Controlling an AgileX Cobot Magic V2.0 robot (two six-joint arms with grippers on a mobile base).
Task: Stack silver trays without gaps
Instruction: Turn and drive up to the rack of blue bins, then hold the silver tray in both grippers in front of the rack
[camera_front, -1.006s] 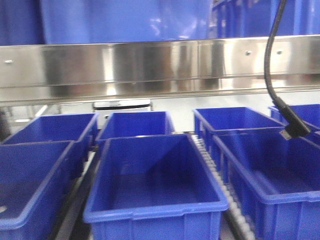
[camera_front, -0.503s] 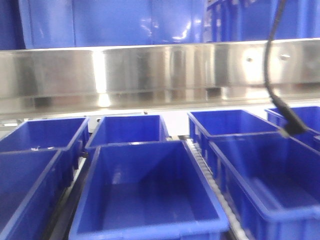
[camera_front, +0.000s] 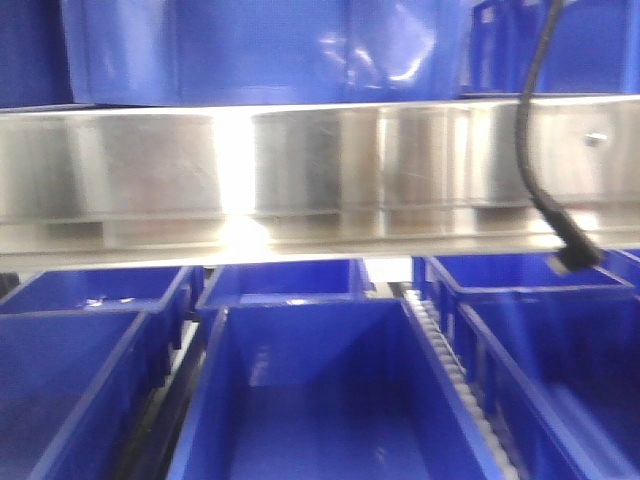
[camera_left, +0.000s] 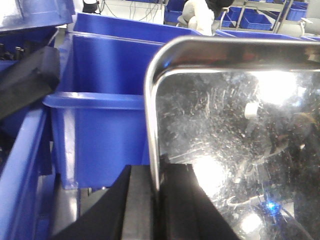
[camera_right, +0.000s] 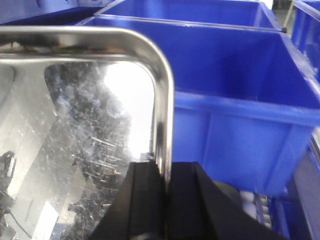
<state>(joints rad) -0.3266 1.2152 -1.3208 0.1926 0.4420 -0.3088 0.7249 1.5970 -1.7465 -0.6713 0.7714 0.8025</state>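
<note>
At least six blue bins (camera_front: 300, 400), one steel rail (camera_front: 320, 170), one black cable (camera_front: 521, 130), one silver tray (camera_left: 235, 150)

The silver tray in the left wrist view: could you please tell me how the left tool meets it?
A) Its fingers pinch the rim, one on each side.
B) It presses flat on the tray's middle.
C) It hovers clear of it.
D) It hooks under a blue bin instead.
A: the dark fingers of the left tool straddle the rolled rim of the silver tray, below its rounded corner.
</note>
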